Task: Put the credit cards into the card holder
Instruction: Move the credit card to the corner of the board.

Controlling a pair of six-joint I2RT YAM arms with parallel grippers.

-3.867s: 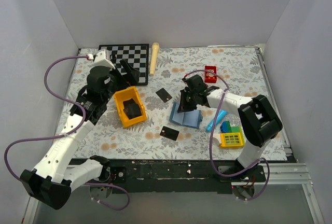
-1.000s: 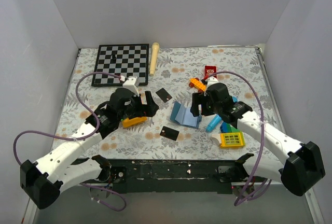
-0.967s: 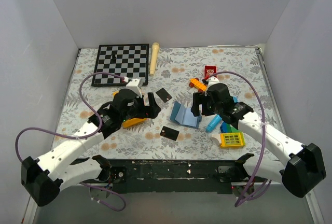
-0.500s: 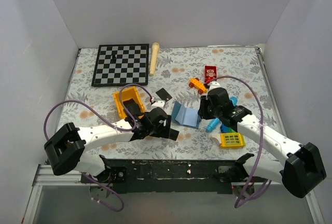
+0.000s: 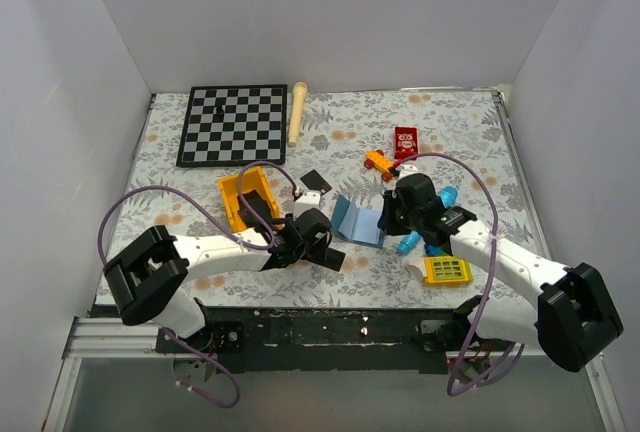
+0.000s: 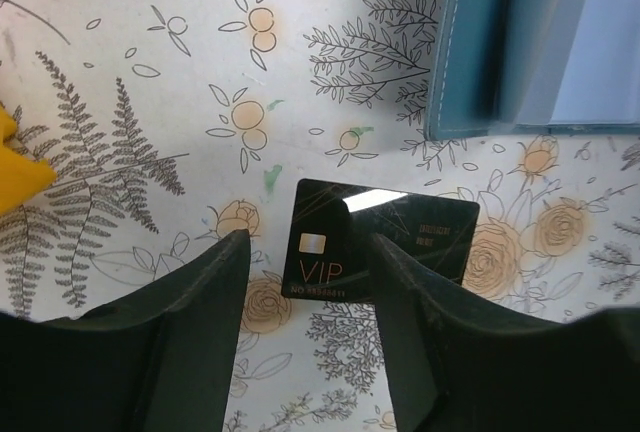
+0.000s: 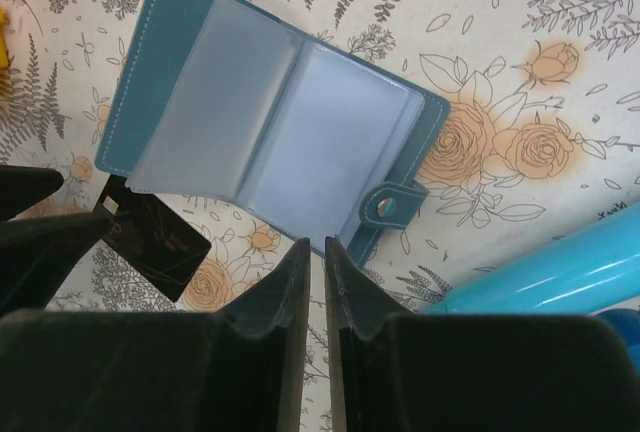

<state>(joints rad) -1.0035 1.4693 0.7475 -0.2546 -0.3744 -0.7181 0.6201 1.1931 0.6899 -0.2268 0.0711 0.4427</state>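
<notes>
Nothing is in yet. The card holder (image 7: 270,142) lies open on the table (image 5: 470,132). My right gripper (image 7: 315,249) sits at its edge, nearly closed; I cannot tell if it pinches it. My left gripper (image 6: 305,252) stands half open around one credit card (image 6: 380,242), not holding it. The other card (image 5: 312,180) lies further back.

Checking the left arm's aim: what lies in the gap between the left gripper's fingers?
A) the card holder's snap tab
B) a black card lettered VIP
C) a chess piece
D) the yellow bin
B: the left wrist view shows the black card lying flat on the table between the open fingers of the left gripper.
</notes>
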